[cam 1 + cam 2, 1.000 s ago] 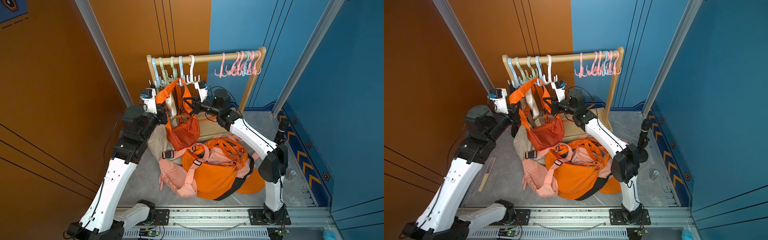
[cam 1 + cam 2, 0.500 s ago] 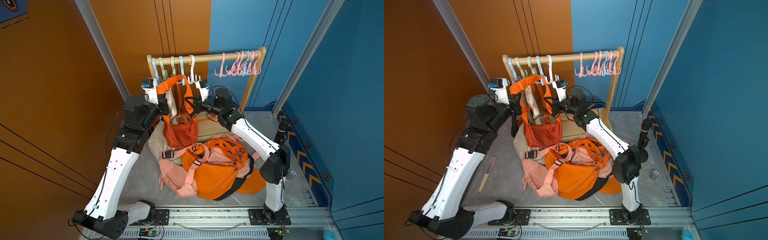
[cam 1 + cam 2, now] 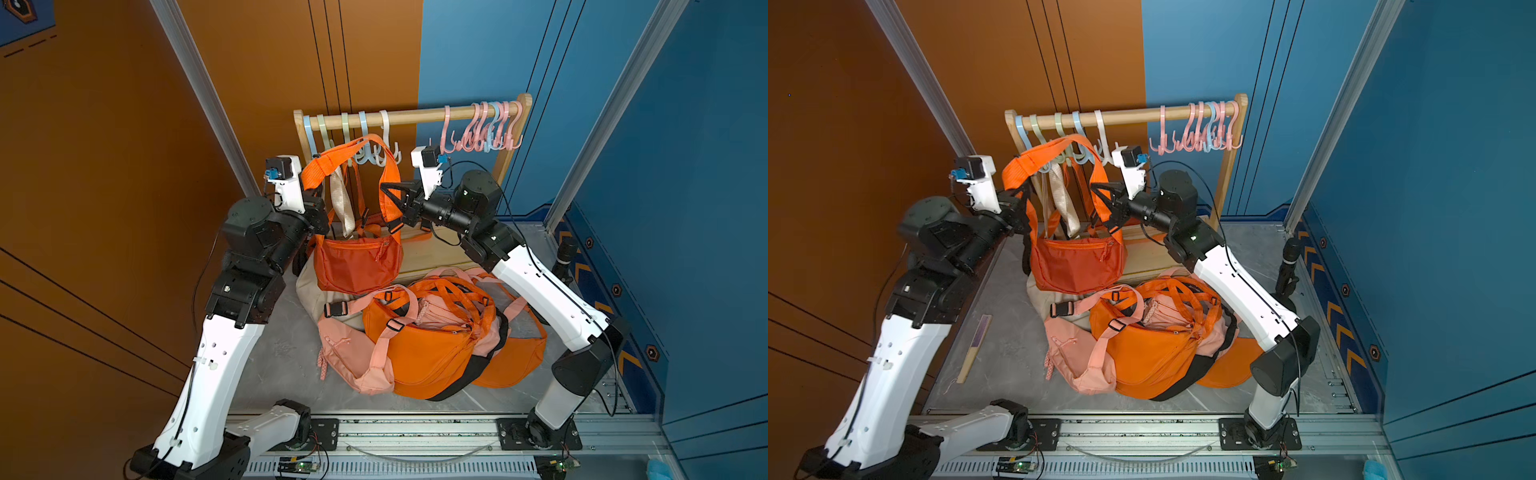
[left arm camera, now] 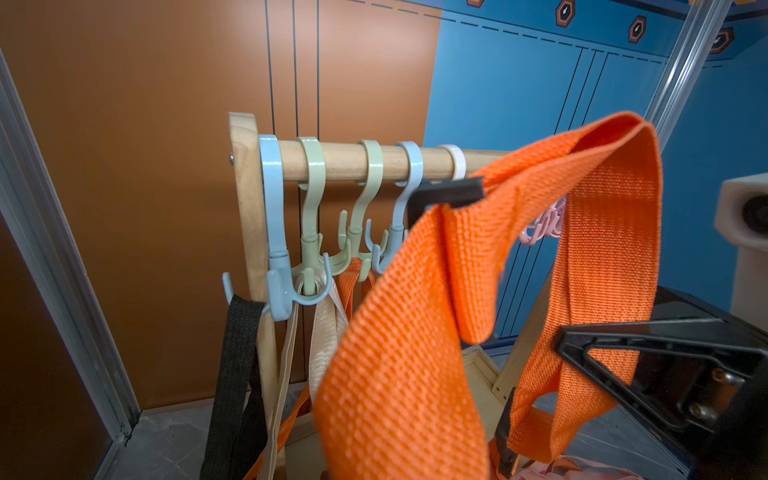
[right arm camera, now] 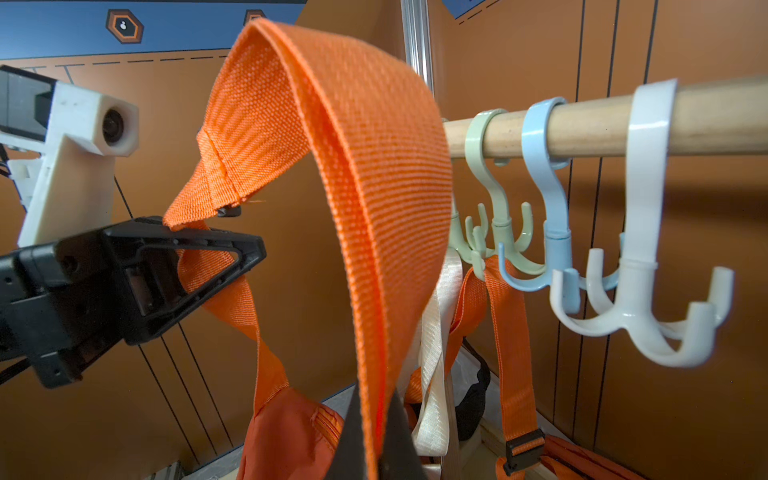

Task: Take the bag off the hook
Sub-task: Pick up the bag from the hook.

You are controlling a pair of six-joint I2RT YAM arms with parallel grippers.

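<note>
Both arms raised, elbows bent — left gripper [image 3: 1022, 194], right gripper [image 3: 390, 198] each clamped on orange bag strap [image 3: 332, 160].

Rail [image 3: 415, 117] is bare between the white hook [image 3: 384, 137] and the pink hook cluster [image 3: 482, 133], leaving an open passage there. Left end is crowded: left-end hooks [image 3: 344, 124] sit close together, with a beige strap [image 3: 341, 199] and others hanging below. Orange strap [image 3: 345, 156] arches just in front of them and blocks a straight reach. Bag pile [image 3: 428, 345] fills the floor's centre. Bare floor [image 3: 274, 353] shows at front left.
</note>
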